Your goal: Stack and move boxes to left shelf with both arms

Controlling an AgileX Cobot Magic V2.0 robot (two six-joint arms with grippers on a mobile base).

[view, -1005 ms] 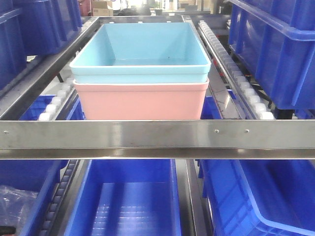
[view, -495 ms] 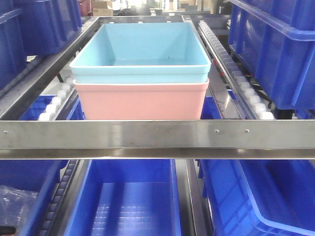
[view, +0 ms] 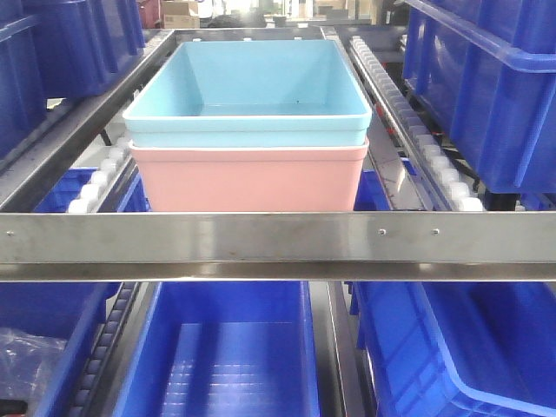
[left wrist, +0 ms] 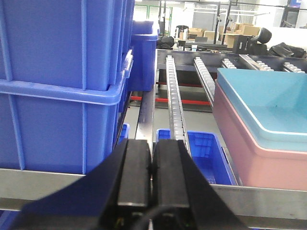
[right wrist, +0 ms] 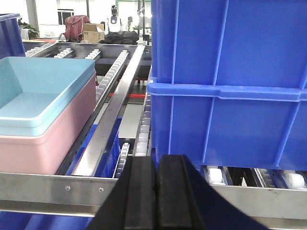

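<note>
1. Light blue box (view: 252, 95) nests inside the pink box (view: 250, 178), centre frame, on the steel shelf (view: 278, 236) behind its front bar.
2. Left gripper (left wrist: 151, 167) fingers pressed together, empty.
3. Right gripper (right wrist: 157, 184) likewise, beside dark blue bins (right wrist: 230, 81).

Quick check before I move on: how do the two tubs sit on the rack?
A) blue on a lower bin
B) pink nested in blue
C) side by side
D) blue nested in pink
D: the blue tub sits inside the pink tub, behind the rack's front bar.
</note>
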